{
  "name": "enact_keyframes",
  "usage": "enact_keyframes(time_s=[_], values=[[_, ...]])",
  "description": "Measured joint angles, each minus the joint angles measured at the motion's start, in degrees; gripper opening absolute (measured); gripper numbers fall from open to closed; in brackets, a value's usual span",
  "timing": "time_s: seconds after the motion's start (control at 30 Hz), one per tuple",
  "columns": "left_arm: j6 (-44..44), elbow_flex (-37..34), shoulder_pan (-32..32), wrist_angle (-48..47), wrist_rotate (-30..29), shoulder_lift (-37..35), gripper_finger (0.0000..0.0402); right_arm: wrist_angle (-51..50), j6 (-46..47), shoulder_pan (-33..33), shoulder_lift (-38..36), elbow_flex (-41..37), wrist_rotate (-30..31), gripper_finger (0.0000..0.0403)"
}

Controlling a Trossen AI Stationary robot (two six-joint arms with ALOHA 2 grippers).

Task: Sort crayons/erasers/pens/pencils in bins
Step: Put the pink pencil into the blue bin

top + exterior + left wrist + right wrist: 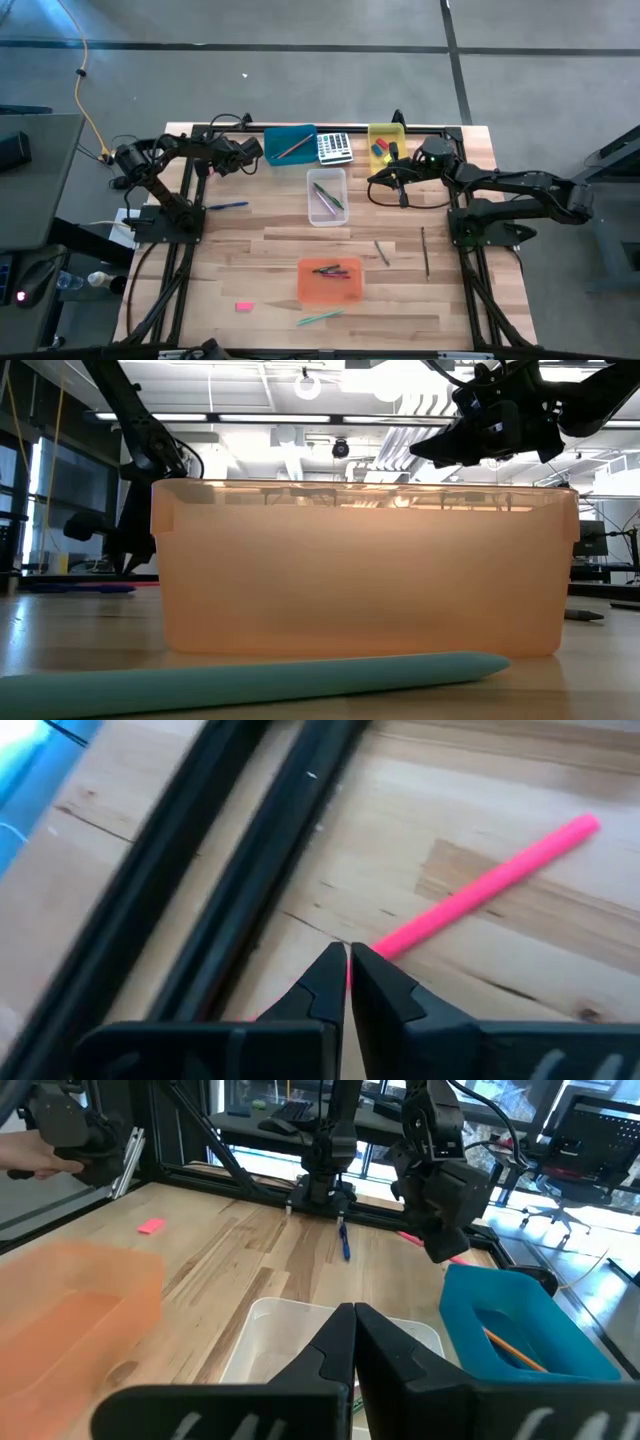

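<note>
**Pink pencil lying at the left fingertips**

While our left gripper (347,965) shows its fingers (385,990) pressed together, we cannot tell whether they pinch the pink pencil (490,880), whose shaft runs on behind their tips. It lies flat on the table (520,960), its long axis slanting away from the fingers beside the teal bin (290,145). Our right gripper (353,1325), fingers closed and empty, hangs to the right of the clear bin (270,1330).

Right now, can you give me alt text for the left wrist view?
The left gripper's dark fingers are closed in front of a pink pencil, which slants away over the wooden table. Black frame bars cross beside it.
</note>
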Motion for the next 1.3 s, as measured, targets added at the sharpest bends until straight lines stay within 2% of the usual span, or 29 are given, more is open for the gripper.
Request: enact_keyframes(time_s=[0.27,0.8,0.97,1.07,1.23,1.3], values=[[-0.87,0.00,1.07,-1.26,-3.06,-0.04,0.0008,-0.18,0.00,0.00,0.00,0.00,0.00,0.0000],[12.39,0.02,1.17,-0.10,3.03,-0.04,0.0007,-0.85,-0.04,0.79,0.00,0.00,-0.02,0.0000],[18.91,0.02,0.72,0.49,6.71,0.39,0.0007,-0.83,-0.49,1.51,0.00,0.00,-0.08,0.0000],[22.65,0.57,-2.07,-0.57,7.42,-0.14,0.0007,-0.83,-0.49,1.49,0.00,0.00,-0.09,0.0000],[29.53,5.42,-7.55,-5.52,8.50,-4.08,0.0006,-0.83,-1.02,1.49,0.00,0.00,-0.09,0.0000],[34.75,8.57,-7.43,-5.68,12.46,-5.48,0.0002,-0.83,-1.14,1.49,0.00,0.00,-0.07,0.0000]])
